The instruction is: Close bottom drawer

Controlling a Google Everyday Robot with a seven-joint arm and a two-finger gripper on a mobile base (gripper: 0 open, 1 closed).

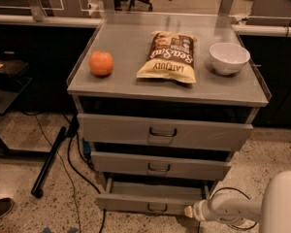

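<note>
The bottom drawer (150, 204) is the lowest and narrowest of three grey drawers in the cabinet. It stands pulled out, with its plain grey tray (155, 190) showing and a small dark loop handle (157, 208) at the centre of its front. My gripper (188, 211) is at the end of the white arm (233, 208) that comes in from the lower right. Its tip is at the right end of the bottom drawer's front panel.
The middle drawer (160, 165) and top drawer (164, 132) stick out a little above. On the cabinet top lie an orange (101, 63), a snack bag (169, 56) and a white bowl (229, 58). A black pole (49, 160) and cables lie on the floor at the left. A shoe (0, 208) is at the lower left.
</note>
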